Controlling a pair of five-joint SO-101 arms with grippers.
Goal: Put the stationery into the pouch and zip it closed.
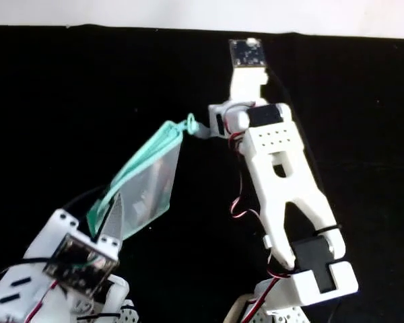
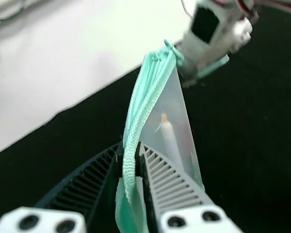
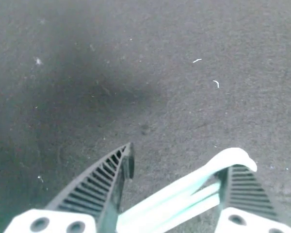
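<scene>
Black cloth covers the table point(image 1: 67, 101), with a pale wall point(image 1: 188, 10) along its far edge. Above the cloth, a see-through pouch point(image 1: 148, 188) with a mint-green zip edge is held slanted in the air.

The left gripper point(image 2: 131, 148) has its two ribbed fingers point(image 2: 167, 177) pressed nearly together on the green zip edge. The edge runs straight out from between the fingertips. Just beyond the tips, a slim white stick of stationery point(image 2: 169, 138) lies inside the clear wall of the pouch.

At the pouch's far end, a small green loop point(image 1: 188, 123) sits right at the tips of the right gripper point(image 3: 179, 155). That gripper's fingers stand partly apart. A pale green strip point(image 3: 184, 194) runs up between them, lying against one finger and ending at its tip, clear of the other fingertip. Whether the strip is pinched cannot be told.
</scene>
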